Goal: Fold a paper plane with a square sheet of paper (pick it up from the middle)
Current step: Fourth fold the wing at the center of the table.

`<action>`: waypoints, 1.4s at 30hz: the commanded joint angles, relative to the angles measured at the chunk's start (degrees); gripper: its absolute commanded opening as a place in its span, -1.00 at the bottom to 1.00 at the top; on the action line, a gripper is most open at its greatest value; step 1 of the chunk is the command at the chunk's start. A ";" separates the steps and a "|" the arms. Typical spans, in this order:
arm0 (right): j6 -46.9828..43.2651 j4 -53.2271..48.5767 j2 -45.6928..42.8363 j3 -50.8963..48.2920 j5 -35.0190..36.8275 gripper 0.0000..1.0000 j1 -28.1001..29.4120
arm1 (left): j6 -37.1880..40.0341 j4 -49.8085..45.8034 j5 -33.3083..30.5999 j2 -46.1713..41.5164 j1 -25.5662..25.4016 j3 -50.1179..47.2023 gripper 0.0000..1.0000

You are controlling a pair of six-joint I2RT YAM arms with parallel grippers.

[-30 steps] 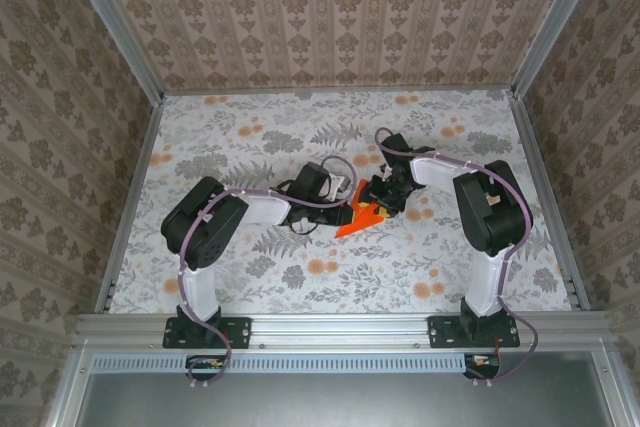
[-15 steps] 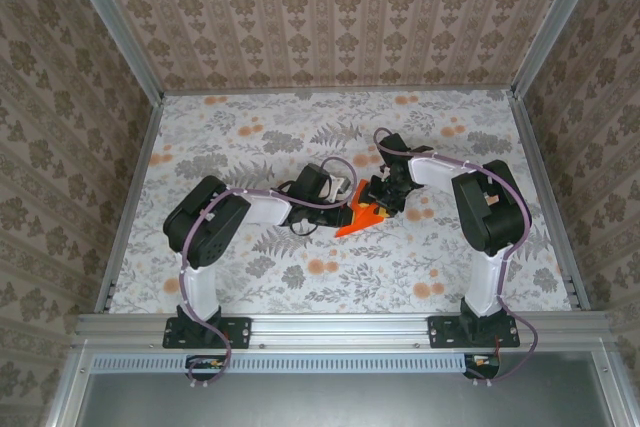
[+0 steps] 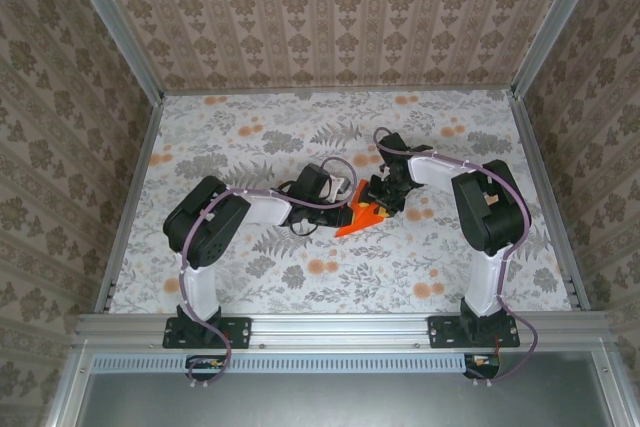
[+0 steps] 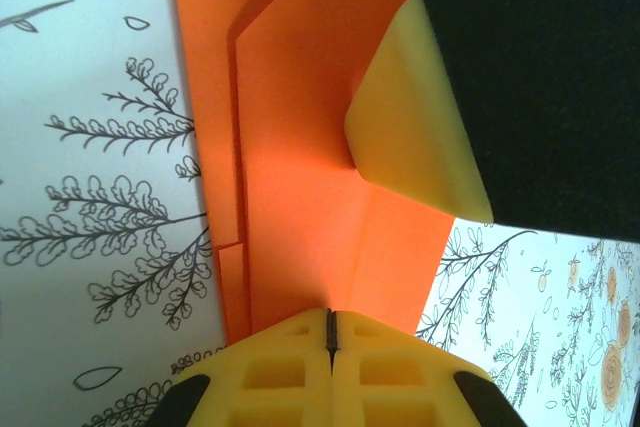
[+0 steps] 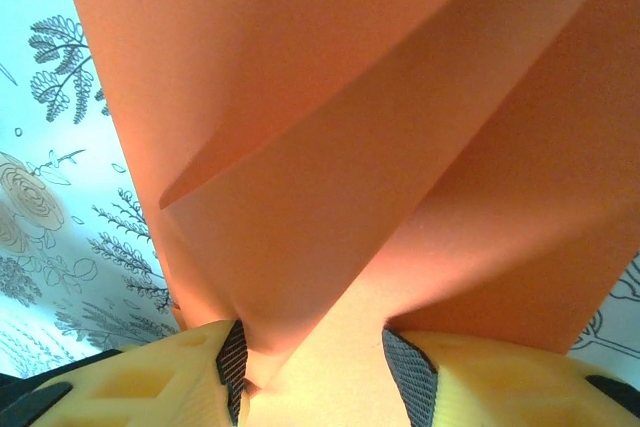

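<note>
The square sheet of paper (image 3: 362, 217), bright orange, lies folded into a pointed shape with several creases at the table's middle. My left gripper (image 3: 350, 209) comes at it from the left. In the left wrist view its yellow jaws (image 4: 330, 315) are pressed together on the near edge of the paper (image 4: 300, 147). My right gripper (image 3: 384, 199) reaches in from the right, and one of its yellow fingers (image 4: 415, 122) rests on the paper's upper layer. In the right wrist view its jaws (image 5: 315, 352) stand apart astride a raised fold of the paper (image 5: 350, 97), with the left pad (image 5: 232, 357) touching it.
The floral tablecloth (image 3: 250, 137) covers the table, printed with pale orange flower spots (image 3: 325, 267). Patterned walls and metal rails (image 3: 130, 187) close in the left, right and far sides. Both arms meet at the centre, their purple cables (image 3: 440, 159) looping over them.
The right gripper's jaws have closed in slightly around the paper fold. The arms and the paper have otherwise stayed in place.
</note>
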 commanded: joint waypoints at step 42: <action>-6.76 -1.38 2.92 0.23 -1.33 -0.13 -3.27 | -2.00 -6.83 -1.55 -1.12 0.01 -0.09 -1.00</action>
